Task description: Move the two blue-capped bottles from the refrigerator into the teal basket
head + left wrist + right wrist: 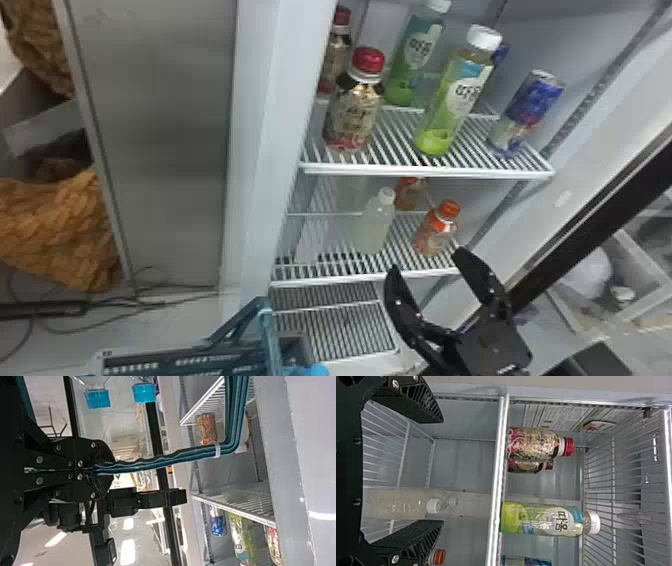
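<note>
My right gripper stands open before the refrigerator's lower shelf, nothing between its fingers. In the right wrist view, the right gripper has its fingers spread, with a clear white-capped bottle farther in behind the gap. The teal basket is at the head view's bottom left, a blue cap at its right by the bottom edge. In the left wrist view, the left gripper is shut on the basket's teal handle. Two blue-capped bottles, with one cap and another cap, are beside that handle; their lower parts are cut off.
On the upper shelf stand red-capped bottles, green white-capped bottles and a blue can. A pale white-capped bottle and an orange-capped bottle stand on the lower shelf. The refrigerator's left side edge rises beside the shelves.
</note>
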{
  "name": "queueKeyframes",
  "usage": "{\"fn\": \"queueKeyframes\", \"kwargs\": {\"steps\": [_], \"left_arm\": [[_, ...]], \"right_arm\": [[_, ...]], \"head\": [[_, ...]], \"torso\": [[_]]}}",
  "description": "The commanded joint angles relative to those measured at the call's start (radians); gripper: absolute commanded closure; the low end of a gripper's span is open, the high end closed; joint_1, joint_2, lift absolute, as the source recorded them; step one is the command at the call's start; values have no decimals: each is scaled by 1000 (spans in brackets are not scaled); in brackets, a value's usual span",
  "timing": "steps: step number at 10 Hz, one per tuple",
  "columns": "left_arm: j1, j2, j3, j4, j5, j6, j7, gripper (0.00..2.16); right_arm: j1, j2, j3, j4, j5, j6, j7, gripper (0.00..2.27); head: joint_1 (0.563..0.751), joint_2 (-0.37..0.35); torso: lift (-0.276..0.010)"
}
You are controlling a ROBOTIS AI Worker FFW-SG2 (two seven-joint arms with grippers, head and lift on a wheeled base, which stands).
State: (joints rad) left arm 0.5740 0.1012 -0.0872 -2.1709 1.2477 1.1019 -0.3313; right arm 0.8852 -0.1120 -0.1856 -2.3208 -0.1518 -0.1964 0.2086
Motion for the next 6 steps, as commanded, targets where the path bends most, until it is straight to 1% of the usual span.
{"fn": "queueKeyframes", "kwargs": {"steps": [1, 3, 6], "left_arm": [[0, 0, 0, 0, -1, -2, -2, 1159], [0, 3, -2, 0, -1, -2, 0, 1159], [3, 2, 0, -2, -1, -5, -2, 1159]], "right_arm": [[1, 0, 0, -2, 0, 0, 0, 108], [3, 0, 0, 0, 0, 0, -1, 108], [6, 0, 0, -5, 1, 0, -1, 108]], "head": [[695, -350], [695, -350], [695, -350]], "torso": [[-165], [-165], [-165]]}}
